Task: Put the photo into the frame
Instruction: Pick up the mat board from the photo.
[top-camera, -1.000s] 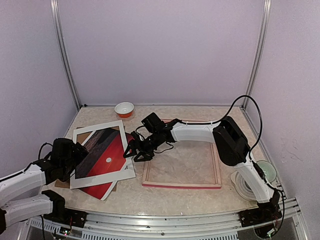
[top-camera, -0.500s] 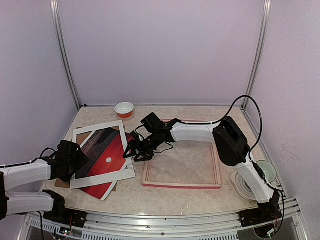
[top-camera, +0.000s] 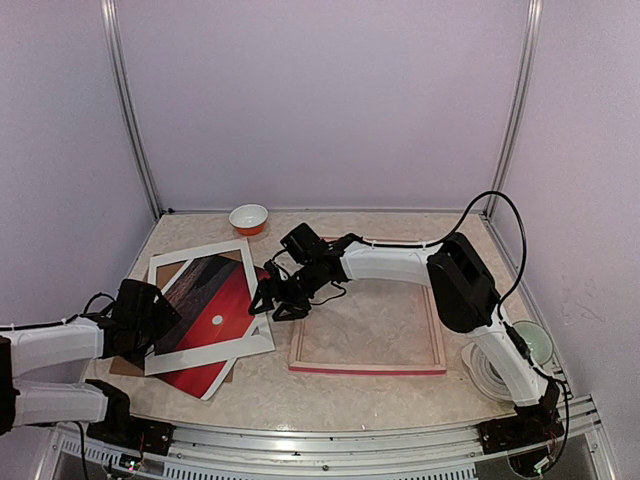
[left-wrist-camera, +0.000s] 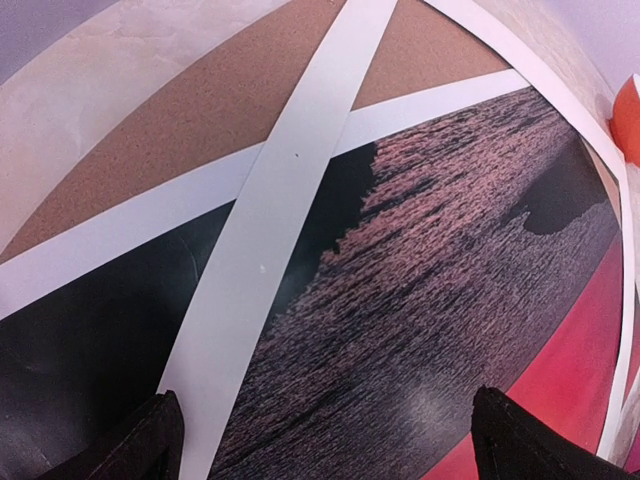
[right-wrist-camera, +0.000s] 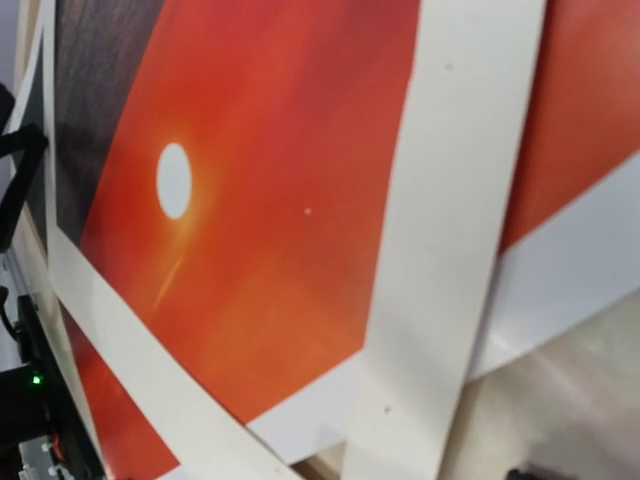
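Zero progress on framing yet: looking at photo (top-camera: 225, 300) lying under mat (top-camera: 197, 256) on bench (top-camera: 330, 395) left, beside empty frame (top-camera: 365, 368), with left claw (top-camera: 165, 318) spread wide over its dark edge and right claw (top-camera: 270, 306) parted, gripping nothing, so lifting and seating left to do.

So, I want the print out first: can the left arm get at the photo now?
Probably not cleanly. The open left gripper hovers at the dark end of the photo, but the white mat lies across it there, so it would likely catch both.
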